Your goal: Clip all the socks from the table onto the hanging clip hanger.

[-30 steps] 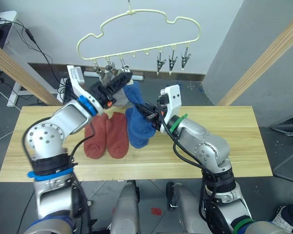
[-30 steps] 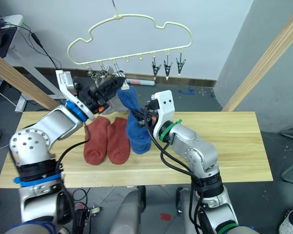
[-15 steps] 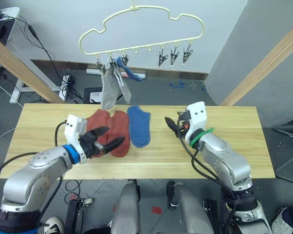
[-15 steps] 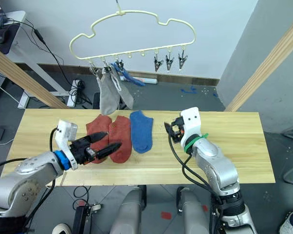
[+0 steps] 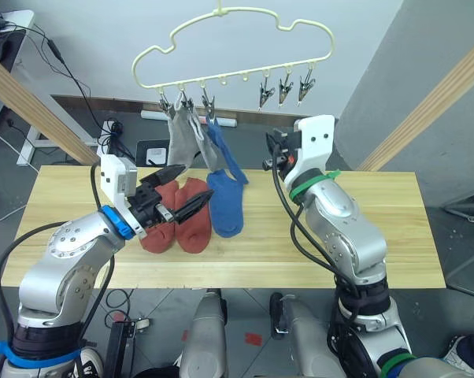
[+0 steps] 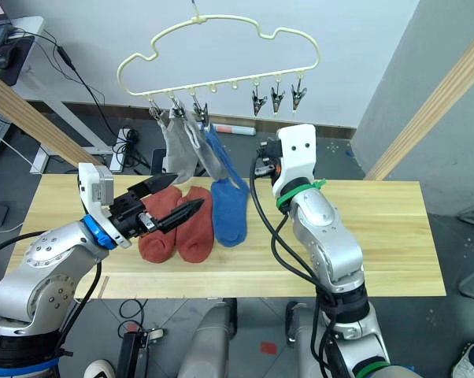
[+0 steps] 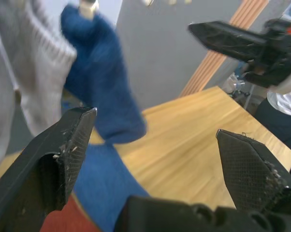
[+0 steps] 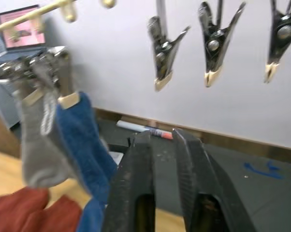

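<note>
The pale-yellow clip hanger (image 5: 219,11) hangs above the table (image 5: 363,236). Two grey socks (image 5: 180,138) and one blue sock (image 5: 225,157) hang from its three left clips, and the three right clips (image 5: 283,88) are bare. Two rust-red socks (image 5: 186,224) and a blue sock (image 5: 227,206) lie side by side on the planks. My left gripper (image 5: 194,183) is open just above the red socks, touching nothing. My right gripper (image 5: 266,153) is shut and empty, raised beside the hanging blue sock, a little below the bare clips (image 8: 213,48).
Thick wooden poles slant past the table's left end (image 5: 32,110) and right end (image 5: 426,110). Cables and a power strip (image 5: 115,130) lie on the floor behind the table, below the hanger.
My right gripper moved a little toward the hanger. My left gripper came down a little over the red socks. The hung blue sock now droops at a slant.
</note>
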### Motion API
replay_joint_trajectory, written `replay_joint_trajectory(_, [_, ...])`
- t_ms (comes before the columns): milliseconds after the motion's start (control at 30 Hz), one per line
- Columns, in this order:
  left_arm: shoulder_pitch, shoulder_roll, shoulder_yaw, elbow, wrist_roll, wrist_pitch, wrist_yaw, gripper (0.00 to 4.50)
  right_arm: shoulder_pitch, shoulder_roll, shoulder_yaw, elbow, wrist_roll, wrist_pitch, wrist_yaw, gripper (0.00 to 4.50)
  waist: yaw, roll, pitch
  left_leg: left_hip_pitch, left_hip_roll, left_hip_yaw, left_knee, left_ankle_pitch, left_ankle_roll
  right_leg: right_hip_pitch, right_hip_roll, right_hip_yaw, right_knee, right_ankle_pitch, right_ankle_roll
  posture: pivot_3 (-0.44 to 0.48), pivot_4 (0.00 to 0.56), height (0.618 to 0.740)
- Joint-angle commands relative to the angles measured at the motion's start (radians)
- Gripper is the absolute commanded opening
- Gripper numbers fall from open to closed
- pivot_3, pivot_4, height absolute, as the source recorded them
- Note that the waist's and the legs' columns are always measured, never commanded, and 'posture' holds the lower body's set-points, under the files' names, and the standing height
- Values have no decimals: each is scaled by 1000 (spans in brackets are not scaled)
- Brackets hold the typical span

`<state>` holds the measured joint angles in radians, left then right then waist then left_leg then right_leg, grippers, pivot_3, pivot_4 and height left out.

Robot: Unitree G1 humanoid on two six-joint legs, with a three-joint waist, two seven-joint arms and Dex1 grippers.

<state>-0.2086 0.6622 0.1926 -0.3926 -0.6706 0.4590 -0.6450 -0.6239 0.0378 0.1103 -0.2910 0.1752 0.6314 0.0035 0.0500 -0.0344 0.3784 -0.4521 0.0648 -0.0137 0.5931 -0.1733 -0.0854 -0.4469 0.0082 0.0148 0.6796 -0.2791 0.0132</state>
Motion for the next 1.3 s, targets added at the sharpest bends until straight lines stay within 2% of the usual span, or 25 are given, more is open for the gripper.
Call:
replay_joint_trajectory(33, [-2, -11, 8, -54, -5, 6, 10, 4498, -55, 24, -20, 41, -13, -67, -9, 863, -1, 0, 0, 0, 0, 0, 0, 0, 0, 0, 0, 0, 0, 0, 0, 173, 400, 740])
replay_joint_trajectory(367, [-4, -21, 18, -65, 3, 6, 17, 4498, -142, 50, -57, 167, -15, -148, 0, 863, 0, 0, 0, 0, 0, 0, 0, -1, 2, 0, 0, 0, 1, 0, 0, 182, 400, 740])
replay_joint_trajectory(467, [2, -22, 20, -72, 5, 5, 22, 4498, -146, 54, -53, 164, -18, -149, 0, 1416, 0, 0, 0, 0, 0, 0, 1, -1, 2, 0, 0, 0, 1, 1, -1, 187, 401, 740])
replay_joint_trajectory(500, [4, -23, 20, -73, 8, 3, 24, 4498, -149, 55, -52, 164, -18, -150, 1, 1726, 0, 0, 0, 0, 0, 0, 1, -1, 2, 0, 0, 0, 1, 1, -2, 187, 401, 740])
replay_joint_trajectory(1300, [15, -49, 42, -105, -11, 8, 37, 4498, -280, 99, -68, 302, -19, -220, 8, 1726, 2, 0, 0, 0, 0, -2, 2, -1, 2, 1, 0, -2, 2, 3, -5, 198, 392, 740])
